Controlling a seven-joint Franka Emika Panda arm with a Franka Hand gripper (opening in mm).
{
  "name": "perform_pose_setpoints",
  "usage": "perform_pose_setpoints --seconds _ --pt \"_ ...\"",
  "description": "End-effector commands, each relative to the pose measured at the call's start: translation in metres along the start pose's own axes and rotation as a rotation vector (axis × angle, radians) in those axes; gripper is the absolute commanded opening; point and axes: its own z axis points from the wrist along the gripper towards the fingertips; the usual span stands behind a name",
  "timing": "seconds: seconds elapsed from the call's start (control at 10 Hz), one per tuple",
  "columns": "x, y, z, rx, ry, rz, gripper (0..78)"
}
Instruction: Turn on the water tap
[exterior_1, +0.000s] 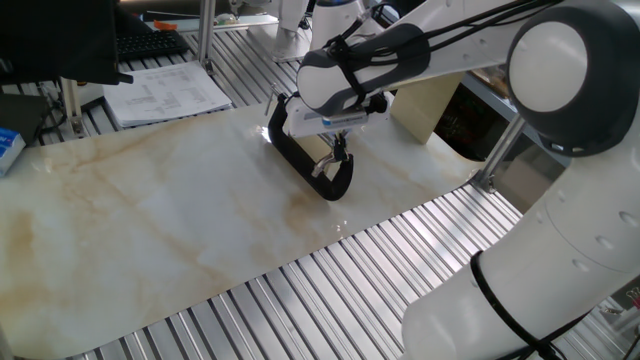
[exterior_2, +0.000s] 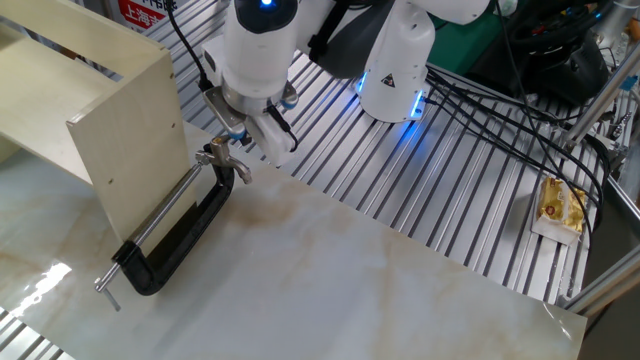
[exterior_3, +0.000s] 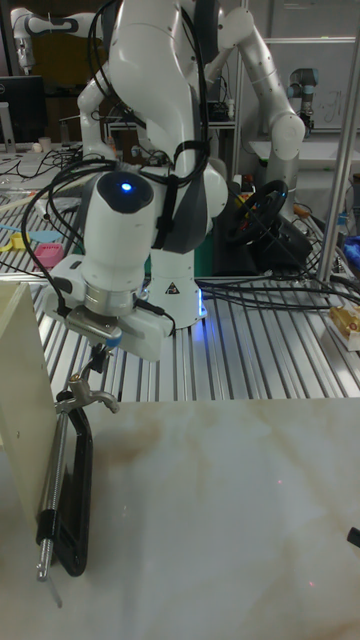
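While the big white arm fills the top centre of the other fixed view, its blue light glowing, the pale marble tabletop spreads across the lower half of the frame. At the upper left stands the beige blocky arch, its flat face turned toward us. Lying along the foot of that arch is the C-clamp, a glossy black U-shaped body running from lower left up toward centre, with the thin silver rod spanning it beside the beige panel. In the tall fixed view the same clamp sits at the lower left, rod upright in frame. Now the gripper hangs right over the clamp's upper end, just above the small metal tap. The tall fixed view shows the fingers narrow and close together, reaching down to the tap; whether they actually pinch it or merely touch it, I cannot tell. At far right lies a yellow packet on the slatted metal bench.
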Motion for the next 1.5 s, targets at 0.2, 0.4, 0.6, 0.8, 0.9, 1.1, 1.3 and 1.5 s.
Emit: perform_pose_setpoints --seconds 0.2,0.4,0.6,0.8,0.9,1.1,1.3,1.5 --pt "0.000 -0.001 -0.001 -0.005 0.003 0.005 0.0" --pt "0.001 0.004 -0.003 -0.013 0.009 0.021 0.0" --pt "0.002 0.009 -0.005 -0.017 0.020 0.026 0.0" --pt "0.006 0.009 -0.004 -0.014 0.022 0.007 0.0" --pt "0.010 0.009 -0.004 -0.012 0.023 -0.003 0.0" --pt "0.020 0.006 -0.005 -0.005 0.024 -0.024 0.0" --pt "0.021 0.002 -0.009 -0.002 0.036 -0.041 0.0" --pt "0.020 -0.001 -0.010 -0.003 0.037 -0.037 0.0"
